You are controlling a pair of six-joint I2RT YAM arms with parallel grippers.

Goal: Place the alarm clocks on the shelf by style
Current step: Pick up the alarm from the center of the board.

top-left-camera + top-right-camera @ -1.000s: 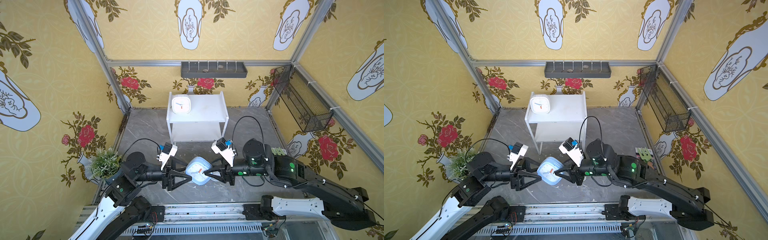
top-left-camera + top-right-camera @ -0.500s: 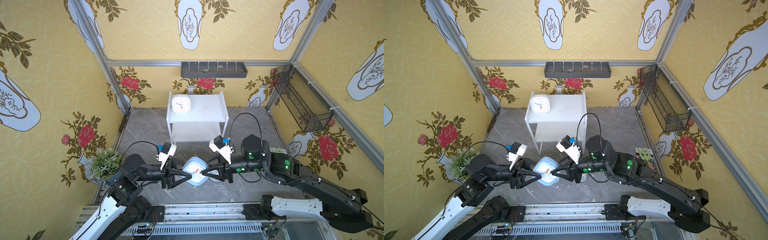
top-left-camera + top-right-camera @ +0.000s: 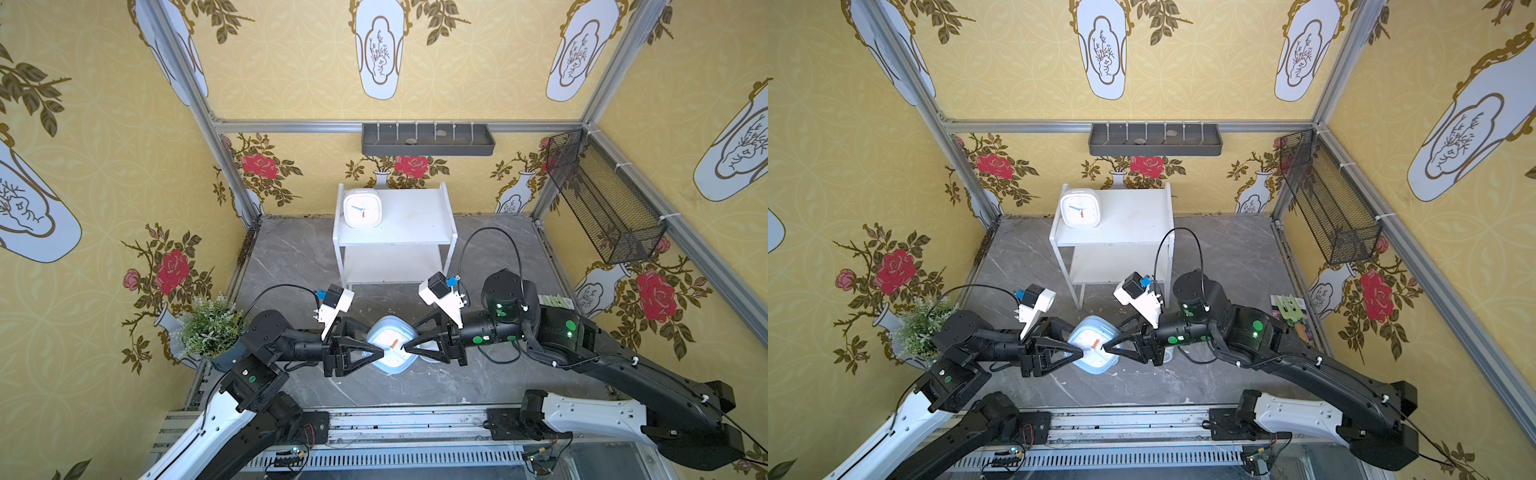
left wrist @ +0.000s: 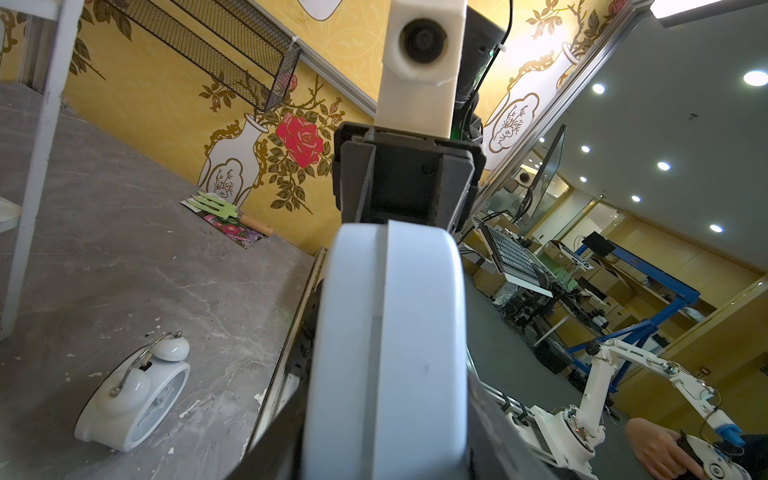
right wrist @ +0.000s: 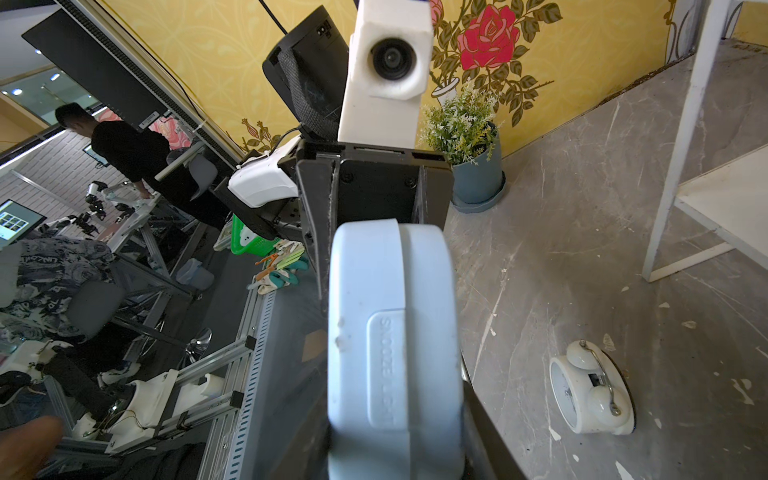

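Two hands at one blue clock (image 3: 388,336) at bench (image 3: 291,257) 6 o'clock: right fingers clamp one edge, left fingers (image 3: 363,354) are closing on the opposite edge. Shelf (image 3: 415,224) stands at 12; white clock (image 3: 362,208) on its top tier, 10 o'clock corner. Twin-bell clock (image 4: 137,395) lies on bench.

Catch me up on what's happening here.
The right hand grips one light blue rounded-square alarm clock while the left hand closes on the opposite edge, in front of the white two-tier shelf. A white rounded-square clock already stands on its top tier. A white twin-bell clock lies on the grey floor.
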